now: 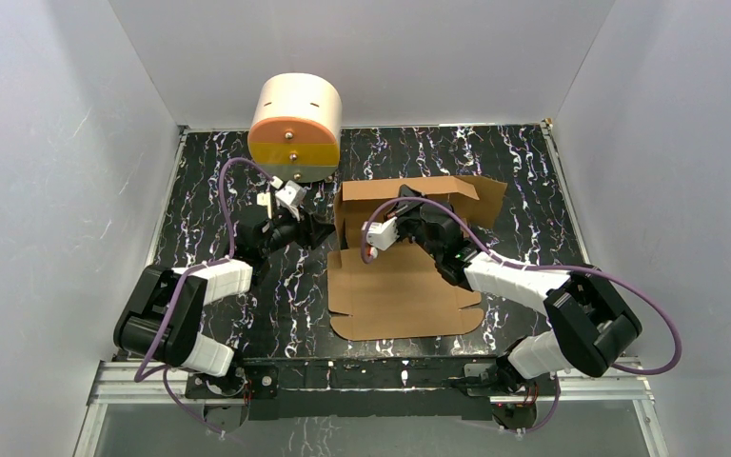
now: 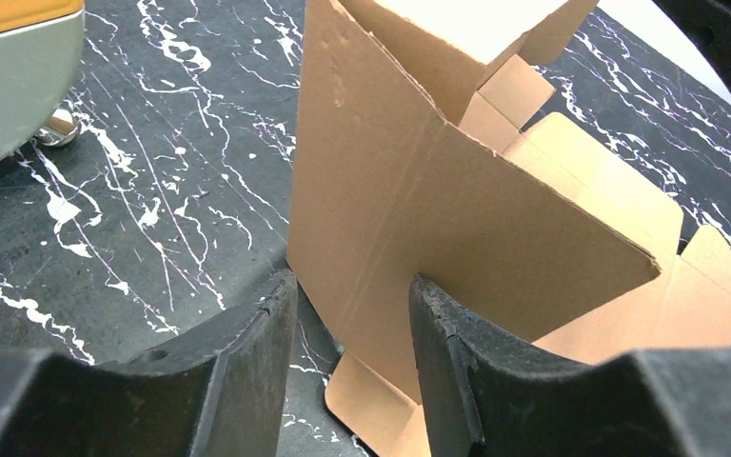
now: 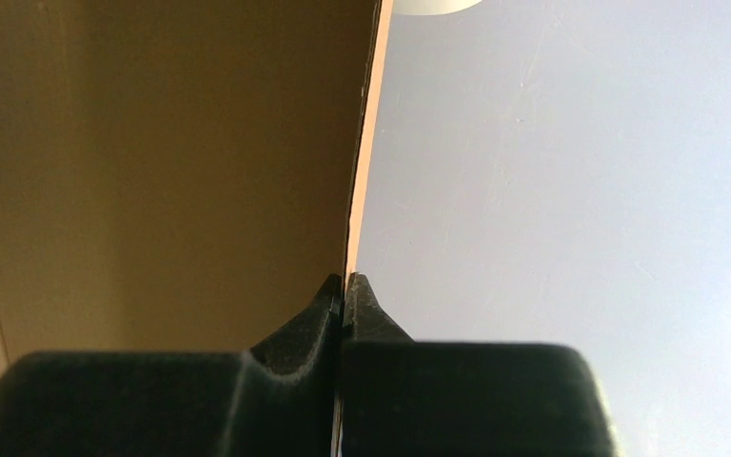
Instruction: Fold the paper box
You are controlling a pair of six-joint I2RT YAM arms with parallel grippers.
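Note:
The paper box (image 1: 400, 295) is a brown cardboard sheet lying mid-table, its near part flat and its far walls and flaps raised (image 1: 424, 188). My left gripper (image 1: 326, 233) is open at the box's left side. In the left wrist view the gripper (image 2: 352, 314) has its jaws apart right in front of the standing side wall (image 2: 390, 190), holding nothing. My right gripper (image 1: 406, 202) reaches over the box from the right. In the right wrist view the gripper (image 3: 345, 281) is shut on the thin edge of a raised cardboard panel (image 3: 152, 171).
A cream cylinder with an orange and yellow front (image 1: 295, 129) stands at the back left of the black marbled table (image 1: 209, 200), close behind my left arm. Its grey base shows in the left wrist view (image 2: 9, 86). White walls enclose the table.

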